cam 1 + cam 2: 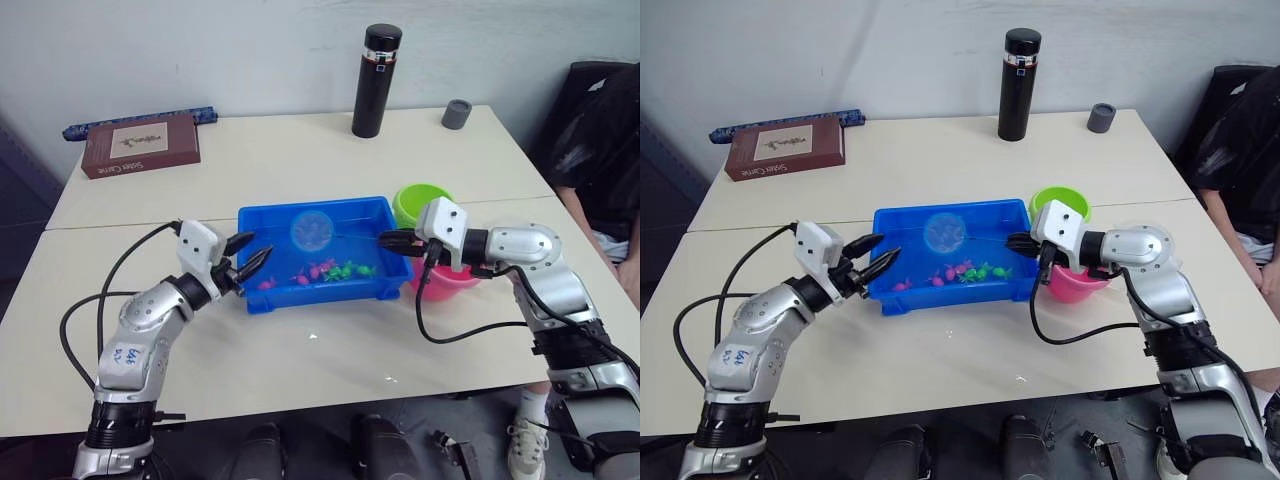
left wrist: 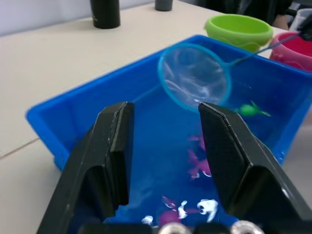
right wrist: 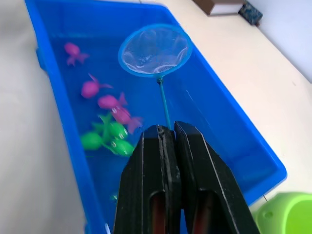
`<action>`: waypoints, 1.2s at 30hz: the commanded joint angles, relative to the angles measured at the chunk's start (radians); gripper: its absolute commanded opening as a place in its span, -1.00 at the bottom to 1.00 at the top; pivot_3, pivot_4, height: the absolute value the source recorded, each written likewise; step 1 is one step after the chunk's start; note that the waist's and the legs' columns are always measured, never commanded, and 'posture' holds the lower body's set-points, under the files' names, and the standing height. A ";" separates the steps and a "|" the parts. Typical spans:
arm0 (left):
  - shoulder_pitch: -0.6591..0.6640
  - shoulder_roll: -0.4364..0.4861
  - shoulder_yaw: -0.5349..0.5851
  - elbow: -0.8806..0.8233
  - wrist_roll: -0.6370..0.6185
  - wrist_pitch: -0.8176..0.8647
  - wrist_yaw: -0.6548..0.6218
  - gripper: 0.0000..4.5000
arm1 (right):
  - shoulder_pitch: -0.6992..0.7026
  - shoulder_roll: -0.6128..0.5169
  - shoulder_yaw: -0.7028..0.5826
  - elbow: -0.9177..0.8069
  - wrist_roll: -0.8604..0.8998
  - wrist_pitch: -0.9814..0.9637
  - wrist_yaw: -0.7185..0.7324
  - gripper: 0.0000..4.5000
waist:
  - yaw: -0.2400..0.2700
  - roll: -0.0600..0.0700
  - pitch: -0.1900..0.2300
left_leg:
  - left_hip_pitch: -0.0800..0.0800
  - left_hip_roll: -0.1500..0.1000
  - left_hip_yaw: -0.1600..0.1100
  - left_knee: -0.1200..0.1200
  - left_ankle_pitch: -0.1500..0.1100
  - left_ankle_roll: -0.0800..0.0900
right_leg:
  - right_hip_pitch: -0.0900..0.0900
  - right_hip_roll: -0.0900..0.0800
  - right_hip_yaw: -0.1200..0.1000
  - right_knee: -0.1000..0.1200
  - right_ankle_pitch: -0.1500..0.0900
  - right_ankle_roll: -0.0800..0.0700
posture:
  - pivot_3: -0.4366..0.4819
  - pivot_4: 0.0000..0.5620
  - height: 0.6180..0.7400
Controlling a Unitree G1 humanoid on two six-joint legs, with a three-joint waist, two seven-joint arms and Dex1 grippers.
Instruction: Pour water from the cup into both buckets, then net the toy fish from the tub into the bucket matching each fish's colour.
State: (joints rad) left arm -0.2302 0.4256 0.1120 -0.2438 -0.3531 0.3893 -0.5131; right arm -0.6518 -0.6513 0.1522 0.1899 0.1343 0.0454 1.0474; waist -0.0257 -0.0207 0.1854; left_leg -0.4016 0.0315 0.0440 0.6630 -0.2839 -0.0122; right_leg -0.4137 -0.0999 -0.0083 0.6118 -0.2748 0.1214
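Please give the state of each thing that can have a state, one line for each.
Net: held by its handle, hoop over the tub, no fish in it.
Right gripper: shut on the net.
Left gripper: open, holds nothing.
Tub: fish inside.
Flask: upright, capped.

The left gripper hung with its fingers spread apart at the left end of the tub, its forearm angled up from the near table edge. The right gripper reached in over the tub's right end, fingers pressed together on the net handle, elbow bent outward.
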 commanded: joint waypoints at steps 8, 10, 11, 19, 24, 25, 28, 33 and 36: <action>0.039 -0.032 -0.023 -0.101 -0.005 0.021 0.032 0.05 | -0.068 0.003 0.001 0.238 -0.104 -0.250 0.000 -1.00 | -0.001 0.000 0.000 | 0.001 0.000 0.001 0.000 0.000 0.000 | 0.000 0.000 0.001 0.000 0.000 0.000 | -0.05 -0.47 1.00; 0.043 -0.039 -0.027 -0.104 -0.005 0.022 0.036 0.05 | -0.072 -0.002 0.002 0.264 -0.116 -0.273 0.007 -1.00 | -0.001 0.000 0.000 | 0.001 0.000 0.001 0.000 0.000 0.000 | 0.000 0.000 0.001 0.000 0.000 0.000 | -0.05 -0.47 1.00; 0.046 -0.042 -0.029 -0.107 -0.005 0.022 0.038 0.05 | -0.072 -0.004 0.001 0.274 -0.119 -0.282 0.011 -1.00 | -0.001 0.000 0.000 | 0.001 0.000 0.001 0.000 0.000 0.000 | 0.000 0.000 0.001 0.000 0.000 0.000 | -0.05 -0.47 1.00; 0.104 -0.036 -0.031 -0.169 -0.023 0.031 0.025 0.05 | -0.106 -0.008 -0.003 0.365 -0.149 -0.345 0.016 -1.00 | -0.003 0.000 0.000 | 0.002 0.000 0.003 0.000 0.000 0.000 | 0.000 0.000 0.003 0.000 0.000 0.000 | -0.05 -0.47 1.00; 0.191 -0.017 -0.026 -0.235 -0.039 0.050 0.011 0.05 | -0.135 -0.006 -0.004 0.427 -0.160 -0.380 0.014 -1.00 | -0.003 0.000 0.000 | 0.004 0.000 0.004 -0.001 0.000 0.000 | 0.001 0.000 0.004 0.000 0.000 0.000 | -0.05 -0.47 1.00; 0.200 -0.014 -0.024 -0.242 -0.040 0.052 0.012 0.05 | -0.140 -0.006 -0.004 0.437 -0.162 -0.385 0.014 -1.00 | -0.003 0.000 0.000 | 0.004 0.000 0.004 -0.001 0.000 0.000 | 0.001 0.000 0.004 0.000 0.000 0.000 | -0.05 -0.47 1.00; 0.252 0.002 0.001 -0.273 -0.045 0.052 0.015 0.05 | -0.160 -0.007 -0.002 0.486 -0.176 -0.411 0.010 -1.00 | -0.003 0.000 0.000 | 0.005 0.001 0.005 -0.001 0.000 0.000 | 0.002 0.000 0.005 0.000 0.000 0.000 | -0.05 -0.47 1.00; 0.330 0.000 0.017 -0.320 -0.039 0.044 0.035 0.05 | -0.188 -0.002 -0.001 0.547 -0.188 -0.441 0.013 -1.00 | -0.004 0.000 0.000 | 0.010 0.001 0.008 -0.003 -0.001 0.000 | 0.003 -0.001 0.008 0.000 0.000 -0.001 | -0.05 -0.47 1.00; 0.373 -0.010 0.016 -0.329 -0.034 0.028 0.045 0.27 | -0.194 0.000 0.001 0.564 -0.192 -0.452 0.016 -1.00 | -0.004 0.000 0.000 | 0.012 0.001 0.009 -0.005 -0.001 0.000 | 0.004 -0.001 0.010 0.000 -0.001 -0.001 | -0.05 -0.47 1.00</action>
State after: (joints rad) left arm 0.1311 0.4196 0.1181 -0.5341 -0.3861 0.4427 -0.4740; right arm -0.8212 -0.6493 0.1582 0.7539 -0.0585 -0.3850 1.0586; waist -0.0301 -0.0204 0.1855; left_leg -0.3891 0.0321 0.0528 0.6573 -0.2848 -0.0124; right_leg -0.4096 -0.1005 0.0025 0.6115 -0.2754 0.1203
